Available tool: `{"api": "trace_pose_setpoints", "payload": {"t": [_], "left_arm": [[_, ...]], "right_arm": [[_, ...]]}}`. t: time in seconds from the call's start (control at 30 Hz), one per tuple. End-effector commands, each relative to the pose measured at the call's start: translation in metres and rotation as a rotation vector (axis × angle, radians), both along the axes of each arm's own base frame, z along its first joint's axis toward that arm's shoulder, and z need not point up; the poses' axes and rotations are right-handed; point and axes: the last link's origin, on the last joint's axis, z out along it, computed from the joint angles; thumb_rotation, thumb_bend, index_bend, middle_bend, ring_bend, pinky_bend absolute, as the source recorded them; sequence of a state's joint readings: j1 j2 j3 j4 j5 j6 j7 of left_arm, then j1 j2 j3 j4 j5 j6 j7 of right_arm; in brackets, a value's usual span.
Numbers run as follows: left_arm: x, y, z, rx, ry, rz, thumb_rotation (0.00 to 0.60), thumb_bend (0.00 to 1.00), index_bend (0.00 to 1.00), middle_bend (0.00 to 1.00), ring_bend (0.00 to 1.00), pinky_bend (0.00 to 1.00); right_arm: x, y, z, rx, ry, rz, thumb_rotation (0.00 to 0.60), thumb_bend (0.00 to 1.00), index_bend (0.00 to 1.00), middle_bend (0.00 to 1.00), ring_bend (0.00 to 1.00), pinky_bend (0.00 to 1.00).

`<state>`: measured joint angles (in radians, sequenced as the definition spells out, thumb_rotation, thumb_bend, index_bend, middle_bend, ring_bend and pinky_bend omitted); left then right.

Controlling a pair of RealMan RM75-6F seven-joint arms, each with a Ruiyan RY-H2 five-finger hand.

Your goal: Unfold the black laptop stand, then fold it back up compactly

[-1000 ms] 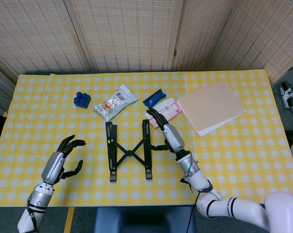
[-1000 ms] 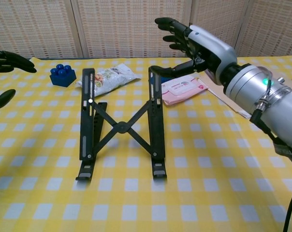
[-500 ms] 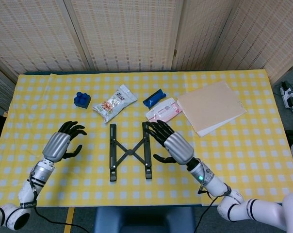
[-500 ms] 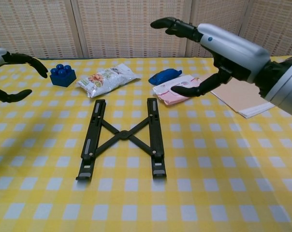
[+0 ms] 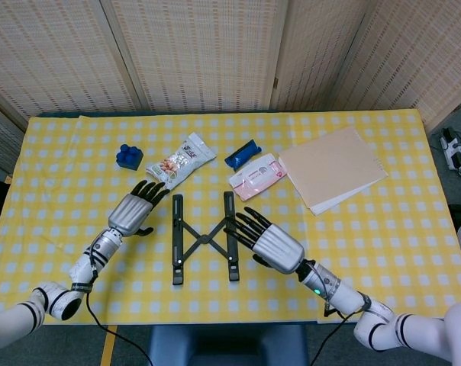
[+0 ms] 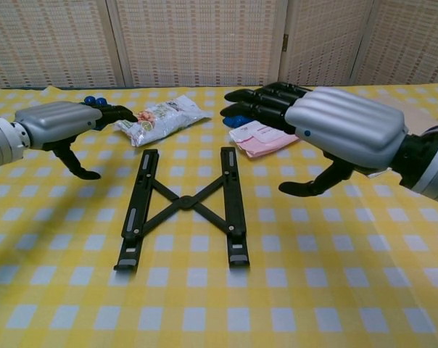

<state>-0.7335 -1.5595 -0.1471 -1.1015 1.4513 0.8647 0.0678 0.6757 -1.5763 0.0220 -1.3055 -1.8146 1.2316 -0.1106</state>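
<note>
So the black laptop stand is lying flat on the bench, spread wide with its two rails apart and the X brace showing between them. My read is the unfolding half is done and we're at the start of folding it back up.

Neither hand has hold of anything. The left hand hovers just off the left rail, fingers spread and pointing toward the snack bag. The right hand hangs over the bench just right of the right rail, fingers stretched out with the thumb dropped below; in the chest view it's clearly above the stand, not touching it.

Next move, I'd guess: bring both hands down onto the outer sides of the rails and push them together so the brace scissors shut. The risk is the stand skating on the cloth rather than closing.
</note>
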Motion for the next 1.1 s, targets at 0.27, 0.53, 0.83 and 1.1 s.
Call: {"api": "trace_pose_setpoints", "payload": {"t": [0.27,0.53,0.83,1.1], "left_arm": [[0.013,0.011,-0.027,-0.012,-0.049,0.089,0.600,0.23,0.00,0.00,0.00,0.00],[0.017,0.008,-0.035,-0.035,-0.097,0.129,0.600,0.23,0.00,0.00,0.00,0.00],[0.020,0.006,-0.045,-0.040,-0.103,0.130,0.600,0.23,0.05,0.00,0.00,0.00],[0.020,0.007,-0.048,-0.042,-0.115,0.141,0.600,0.23,0.05,0.00,0.00,0.00]], "right_arm": [[-0.008,-0.006,-0.030,-0.070,0.063,0.002,0.600,0.21,0.00,0.00,0.00,0.00],[-0.011,-0.011,-0.053,-0.090,0.060,0.017,0.600,0.21,0.00,0.00,0.00,0.00],[-0.012,-0.016,-0.072,-0.108,0.059,0.038,0.600,0.21,0.00,0.00,0.00,0.00],[-0.015,-0.020,-0.084,-0.107,0.073,0.054,0.600,0.21,0.00,0.00,0.00,0.00]]}}
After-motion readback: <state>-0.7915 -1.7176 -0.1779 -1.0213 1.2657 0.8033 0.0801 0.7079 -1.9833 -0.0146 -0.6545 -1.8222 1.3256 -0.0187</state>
